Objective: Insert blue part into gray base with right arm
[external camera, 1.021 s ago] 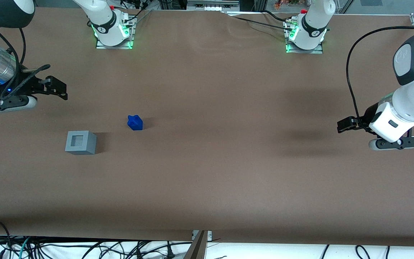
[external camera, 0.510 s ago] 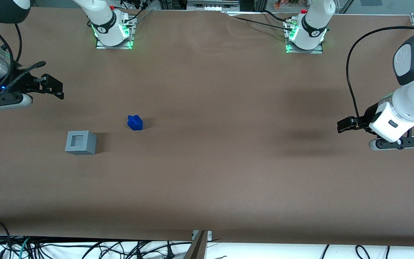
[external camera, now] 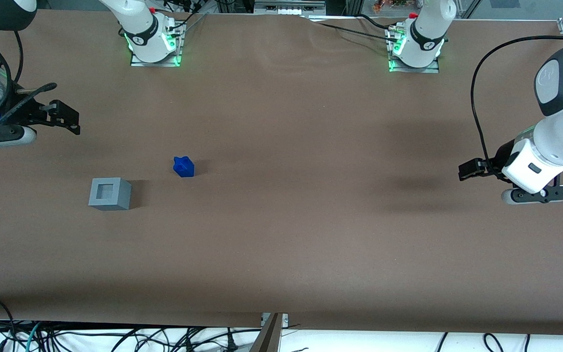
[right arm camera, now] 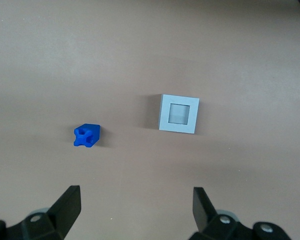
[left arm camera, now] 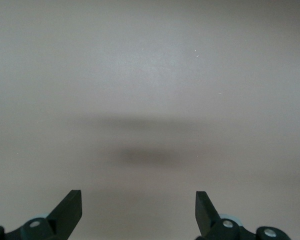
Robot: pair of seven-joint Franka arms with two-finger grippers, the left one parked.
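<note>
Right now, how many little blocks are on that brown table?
2: blue block and gray cube nearer the camera, apart. Gripper hovers open, away from both.

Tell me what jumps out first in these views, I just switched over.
The bright blue part stands out on the brown table, with the gray base beside it, slightly nearer the front camera, its recess empty. The right arm's tool hangs open above the working arm's end of the table, holding nothing.

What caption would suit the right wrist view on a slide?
Open gripper hovering above the table, looking down on the blue part lying apart from the empty gray base.
</note>
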